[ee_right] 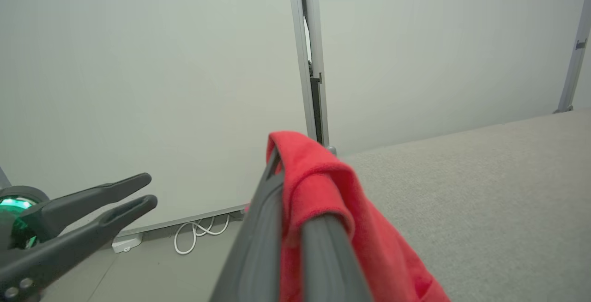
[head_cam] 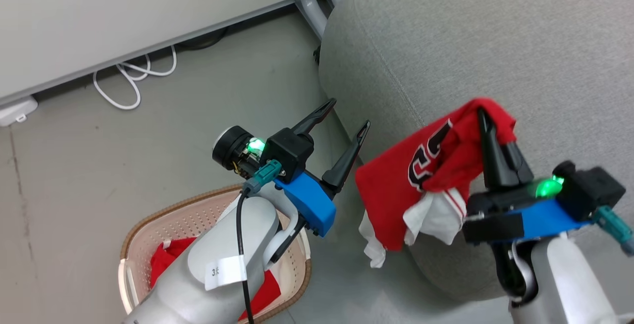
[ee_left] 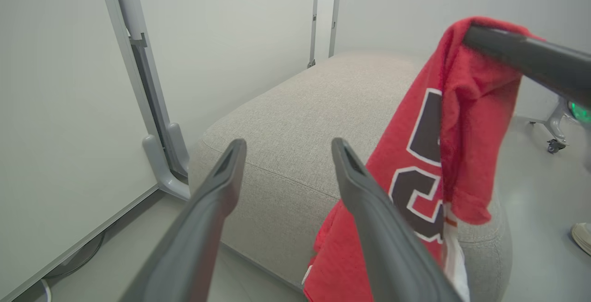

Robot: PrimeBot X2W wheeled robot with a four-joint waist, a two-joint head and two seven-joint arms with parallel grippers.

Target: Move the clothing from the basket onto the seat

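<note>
While one red garment lies in the basket at lower left, the left gripper hangs above it, fingers spread and empty. Further right, the right gripper pinches a red top, which dangles at the grey seat's front edge. The first carry looks underway. Next, the top probably needs moving further over the cushion before release.

Grey floor: basket, seat, coiled white cable by wall

Office or lab: white partition panels, grey floor, loose cable.
</note>
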